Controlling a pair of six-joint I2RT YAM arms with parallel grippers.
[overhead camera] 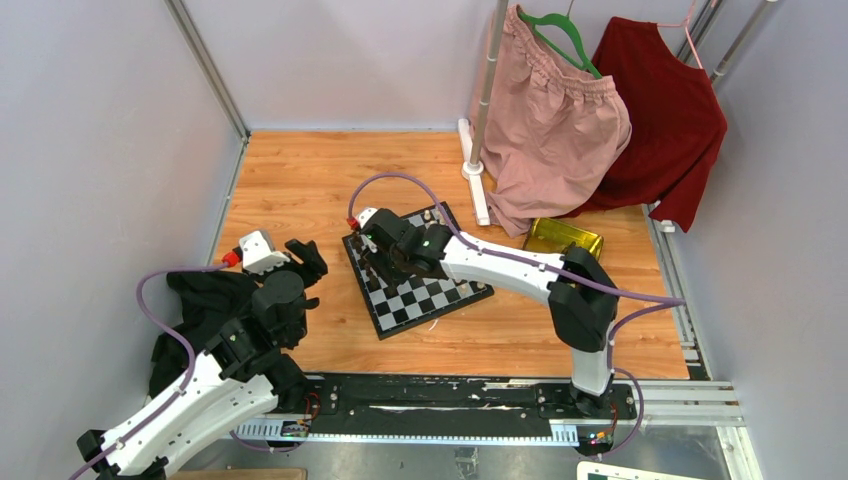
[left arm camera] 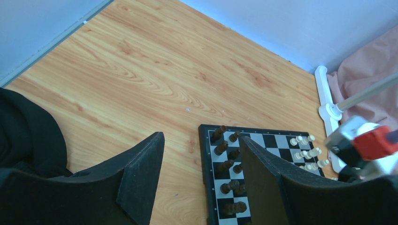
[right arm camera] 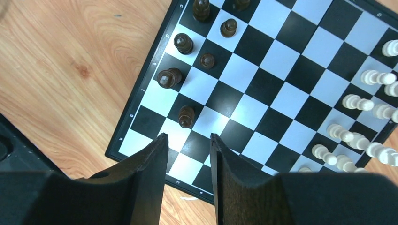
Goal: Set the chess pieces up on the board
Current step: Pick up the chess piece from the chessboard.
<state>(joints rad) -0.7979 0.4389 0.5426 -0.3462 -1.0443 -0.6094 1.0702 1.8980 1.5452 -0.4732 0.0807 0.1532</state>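
The board (overhead camera: 432, 300) lies tilted mid-table, also seen in the right wrist view (right arm camera: 281, 75) and the left wrist view (left arm camera: 270, 139). Several dark chess pieces (right arm camera: 169, 78) stand in two rows along its left side (left arm camera: 221, 147). One dark piece (right arm camera: 186, 116) stands just beyond my right gripper's tips. My right gripper (right arm camera: 187, 137) hovers over the board's near-left corner (overhead camera: 375, 245), open with nothing between its fingers. My left gripper (left arm camera: 201, 137) hangs open and empty left of the board (overhead camera: 305, 258), above bare wood.
Cream-white pieces (right arm camera: 366, 103) crowd the board's right side. A black cloth (overhead camera: 195, 300) lies under the left arm. A gold tray (overhead camera: 563, 237) sits right of the board. A rack's white foot (overhead camera: 478, 185), a pink garment (overhead camera: 550, 130) and a red one (overhead camera: 665, 110) stand behind.
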